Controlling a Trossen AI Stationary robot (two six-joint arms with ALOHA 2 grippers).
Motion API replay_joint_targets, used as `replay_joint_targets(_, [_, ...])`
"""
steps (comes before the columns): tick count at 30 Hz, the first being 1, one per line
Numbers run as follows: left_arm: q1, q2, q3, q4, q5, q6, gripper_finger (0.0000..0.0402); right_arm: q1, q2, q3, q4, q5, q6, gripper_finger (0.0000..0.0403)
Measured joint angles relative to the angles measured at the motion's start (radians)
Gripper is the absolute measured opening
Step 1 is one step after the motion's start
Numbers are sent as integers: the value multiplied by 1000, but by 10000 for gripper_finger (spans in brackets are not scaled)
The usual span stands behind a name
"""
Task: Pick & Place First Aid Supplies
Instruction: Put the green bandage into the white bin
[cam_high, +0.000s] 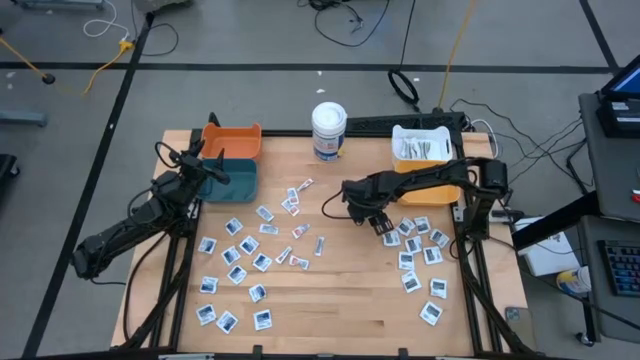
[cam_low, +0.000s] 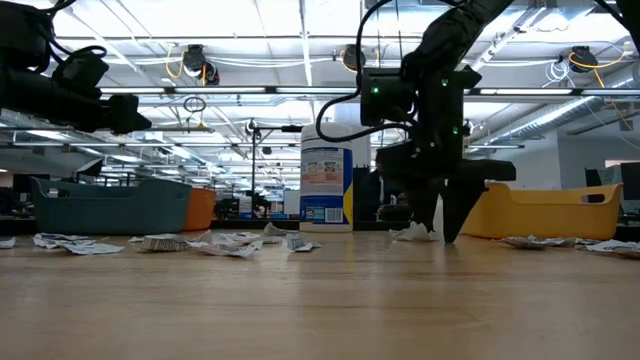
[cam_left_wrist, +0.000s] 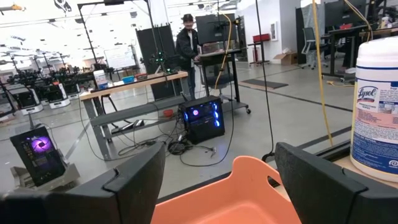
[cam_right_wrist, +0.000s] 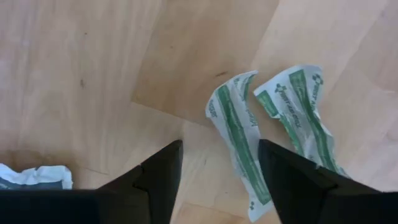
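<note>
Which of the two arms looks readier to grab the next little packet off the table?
The right, probably. Its end effector hangs open just above the table, with two green-striped packets right ahead of its fingers. The left end effector, also open, is raised over the teal bin, away from the packets.

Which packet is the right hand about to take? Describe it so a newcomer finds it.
Start at the white tub at the table's back edge, then go to the right hand, lowered and open near the middle. Just ahead of its fingers lie two crumpled strip packets. Unlike the square blue-and-white packets, they carry green stripes.
</note>
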Motion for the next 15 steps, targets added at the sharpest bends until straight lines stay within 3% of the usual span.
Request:
replay_joint_targets(11, [0, 0, 0, 0, 0, 0, 308, 30, 1, -15, 12, 2, 45, 23])
replay_joint_targets(15, [0, 0, 0, 0, 0, 0, 308, 38, -7, -14, 3, 10, 103, 10])
